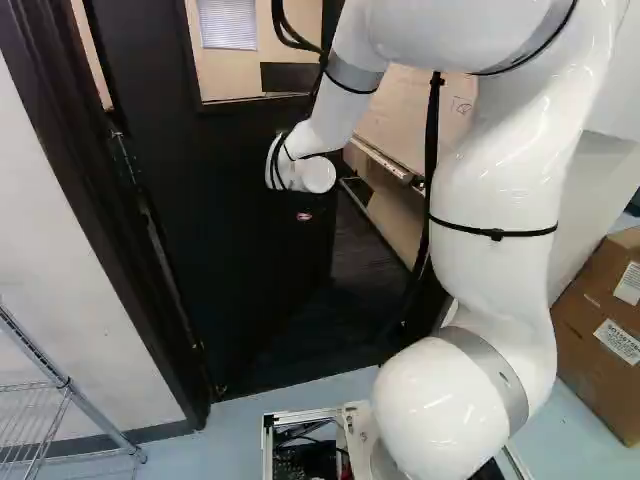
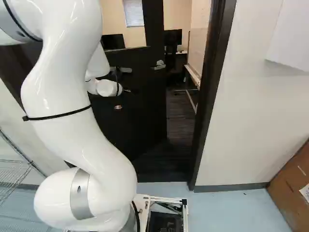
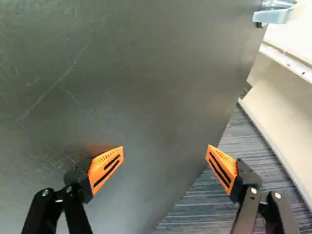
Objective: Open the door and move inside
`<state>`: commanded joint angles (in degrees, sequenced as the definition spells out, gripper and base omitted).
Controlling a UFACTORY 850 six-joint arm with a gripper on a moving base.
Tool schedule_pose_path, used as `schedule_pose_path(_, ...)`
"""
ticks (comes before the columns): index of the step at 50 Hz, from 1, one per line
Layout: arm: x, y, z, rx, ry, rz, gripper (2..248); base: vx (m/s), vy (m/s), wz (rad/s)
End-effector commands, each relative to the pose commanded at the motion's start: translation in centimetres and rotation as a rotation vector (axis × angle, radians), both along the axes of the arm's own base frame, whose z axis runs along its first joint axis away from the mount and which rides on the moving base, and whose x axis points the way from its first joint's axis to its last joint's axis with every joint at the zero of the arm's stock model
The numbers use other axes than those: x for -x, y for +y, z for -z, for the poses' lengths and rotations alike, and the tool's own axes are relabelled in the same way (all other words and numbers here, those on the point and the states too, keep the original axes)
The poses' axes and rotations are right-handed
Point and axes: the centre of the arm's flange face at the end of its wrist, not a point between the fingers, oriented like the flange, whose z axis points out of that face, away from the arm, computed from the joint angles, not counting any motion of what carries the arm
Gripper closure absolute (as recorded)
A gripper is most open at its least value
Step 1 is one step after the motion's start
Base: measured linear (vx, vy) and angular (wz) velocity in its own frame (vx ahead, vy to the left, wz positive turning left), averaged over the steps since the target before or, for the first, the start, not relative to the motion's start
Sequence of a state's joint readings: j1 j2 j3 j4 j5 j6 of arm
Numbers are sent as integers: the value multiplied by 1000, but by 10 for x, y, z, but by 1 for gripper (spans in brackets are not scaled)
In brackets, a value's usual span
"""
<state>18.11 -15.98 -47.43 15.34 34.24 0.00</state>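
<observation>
The door (image 2: 142, 130) stands partly open into the room beyond, its hinged side to the left of the doorway and its opening to the right. The arm (image 2: 72, 113) reaches toward the near face of the door, with the gripper (image 3: 165, 147) in front of the panel. Its fingers (image 3: 106, 168) are spread apart with nothing between them; whether either touches the door cannot be told. The lever handle (image 3: 271, 16) sits near the door's free edge, off to one side of the gripper. Past that edge lie the dark striped floor (image 3: 209, 195) and a whiteboard (image 1: 405, 110).

The step in hand looks to be pushing the door wider. A steady push on the panel toward its free edge, well away from the hinges, should give the best leverage, provided neither finger slips past the edge or catches the lever. The base (image 2: 185, 208) would do well to advance slowly as the door swings, lined up with its opening, keeping base and arm clear of the door frame (image 2: 211, 96).
</observation>
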Motion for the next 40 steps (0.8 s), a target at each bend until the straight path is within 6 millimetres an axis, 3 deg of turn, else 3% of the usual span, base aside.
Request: schedule_pose_path(40,-17,29,2,-4,-11,-39,3,0,0,0)
